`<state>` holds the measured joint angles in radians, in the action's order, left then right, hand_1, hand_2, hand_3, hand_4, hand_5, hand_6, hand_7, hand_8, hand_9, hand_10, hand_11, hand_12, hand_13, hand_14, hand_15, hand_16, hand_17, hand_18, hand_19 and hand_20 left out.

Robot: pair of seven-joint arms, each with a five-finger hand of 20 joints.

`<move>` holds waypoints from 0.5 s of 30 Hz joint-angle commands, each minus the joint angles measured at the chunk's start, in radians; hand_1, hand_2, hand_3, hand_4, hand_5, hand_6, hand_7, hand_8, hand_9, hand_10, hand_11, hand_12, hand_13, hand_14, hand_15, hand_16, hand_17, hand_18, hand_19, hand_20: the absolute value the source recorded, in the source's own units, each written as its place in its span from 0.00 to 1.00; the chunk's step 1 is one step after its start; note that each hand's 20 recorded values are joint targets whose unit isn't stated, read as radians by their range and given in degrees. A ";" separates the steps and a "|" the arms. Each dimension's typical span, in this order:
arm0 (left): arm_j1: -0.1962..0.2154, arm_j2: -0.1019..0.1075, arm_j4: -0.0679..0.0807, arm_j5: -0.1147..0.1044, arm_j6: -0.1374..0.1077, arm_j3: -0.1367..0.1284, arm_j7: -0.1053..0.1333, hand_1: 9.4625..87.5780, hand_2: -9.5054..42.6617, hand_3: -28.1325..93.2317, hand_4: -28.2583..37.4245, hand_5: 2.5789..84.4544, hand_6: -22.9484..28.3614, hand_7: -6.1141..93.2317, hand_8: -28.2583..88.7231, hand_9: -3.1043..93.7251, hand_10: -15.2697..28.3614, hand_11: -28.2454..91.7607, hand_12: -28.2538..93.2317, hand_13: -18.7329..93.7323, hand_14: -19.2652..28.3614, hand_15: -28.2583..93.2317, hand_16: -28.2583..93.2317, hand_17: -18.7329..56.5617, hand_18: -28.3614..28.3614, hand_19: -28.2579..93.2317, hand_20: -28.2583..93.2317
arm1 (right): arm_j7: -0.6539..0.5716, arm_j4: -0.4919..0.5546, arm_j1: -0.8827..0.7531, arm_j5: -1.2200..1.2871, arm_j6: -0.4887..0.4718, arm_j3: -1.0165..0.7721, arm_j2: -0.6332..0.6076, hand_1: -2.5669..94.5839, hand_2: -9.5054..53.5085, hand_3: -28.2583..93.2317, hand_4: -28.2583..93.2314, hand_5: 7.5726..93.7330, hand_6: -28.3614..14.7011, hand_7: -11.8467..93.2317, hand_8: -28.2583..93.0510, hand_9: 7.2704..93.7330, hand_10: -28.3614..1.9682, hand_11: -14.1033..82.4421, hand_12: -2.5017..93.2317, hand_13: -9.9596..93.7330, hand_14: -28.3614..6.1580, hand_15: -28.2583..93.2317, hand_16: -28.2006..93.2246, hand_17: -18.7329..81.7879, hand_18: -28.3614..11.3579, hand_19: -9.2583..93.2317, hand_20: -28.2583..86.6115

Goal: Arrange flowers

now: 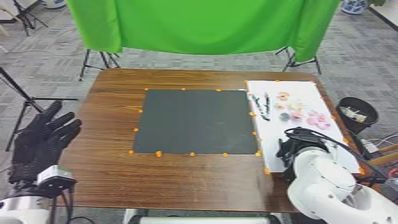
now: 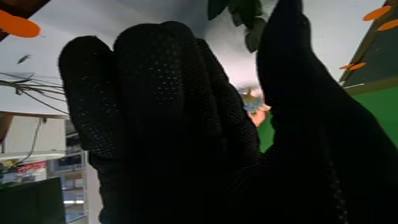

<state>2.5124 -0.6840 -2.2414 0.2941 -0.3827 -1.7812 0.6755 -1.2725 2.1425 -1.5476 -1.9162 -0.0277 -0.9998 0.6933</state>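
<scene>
Flowers on white sheet, right of dark mat.
Likely light, soft, crushable; pinch at the base, though bases read poorly here. Right hand: fingers straight, together, thumb apart; left hand spread.

Beyond the left hand's fingers, a grey floor is seen, and a black tripod is set near them. Right of them, a brown table is placed; farther ahead, green cloth is hung. Well apart rightward, a bin is stood.
</scene>
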 commanded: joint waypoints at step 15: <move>0.005 -0.026 -0.007 0.011 0.012 -0.024 -0.022 0.26 0.30 0.77 0.11 0.41 0.62 0.17 0.17 0.37 0.78 0.46 0.32 0.35 0.93 0.66 0.14 0.14 0.89 0.60 0.29 | -0.010 -0.072 -0.042 0.096 -0.164 0.191 0.066 0.61 0.00 0.76 0.08 0.81 0.46 0.27 0.33 0.87 0.42 0.46 0.31 0.87 0.48 0.72 0.34 0.83 0.45 1.00 0.08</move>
<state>2.5120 -0.6985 -2.2416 0.3056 -0.3800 -1.7886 0.6621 -1.2854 2.1501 -1.4966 -1.9246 -0.1324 -0.9333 0.7071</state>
